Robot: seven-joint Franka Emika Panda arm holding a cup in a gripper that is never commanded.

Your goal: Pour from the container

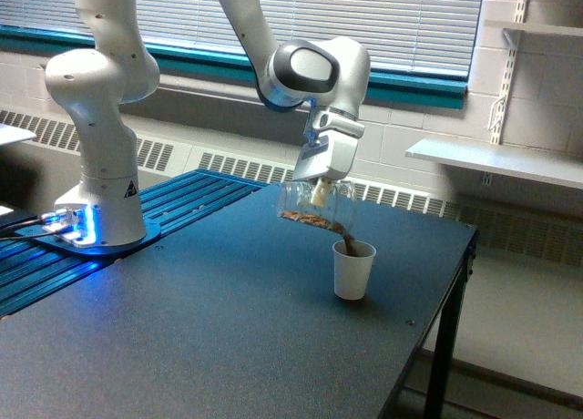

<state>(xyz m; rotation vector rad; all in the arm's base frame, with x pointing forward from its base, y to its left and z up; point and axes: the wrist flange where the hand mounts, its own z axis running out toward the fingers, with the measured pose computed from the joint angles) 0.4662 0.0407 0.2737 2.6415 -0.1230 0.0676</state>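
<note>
Above the white paper cup (353, 269), the gripper (320, 194) grips the tilted container (314, 209), brown bits streaming into the cup's mouth.

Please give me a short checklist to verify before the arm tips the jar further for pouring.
1. Gripper shut on the clear jar: ok.
2. Jar mouth above the white paper cup: ok.
3. Brown granules falling into the cup, none seen on the black table: ok.
4. Paper cup upright: ok.
5. Free room left in the cup: cannot tell.
</note>
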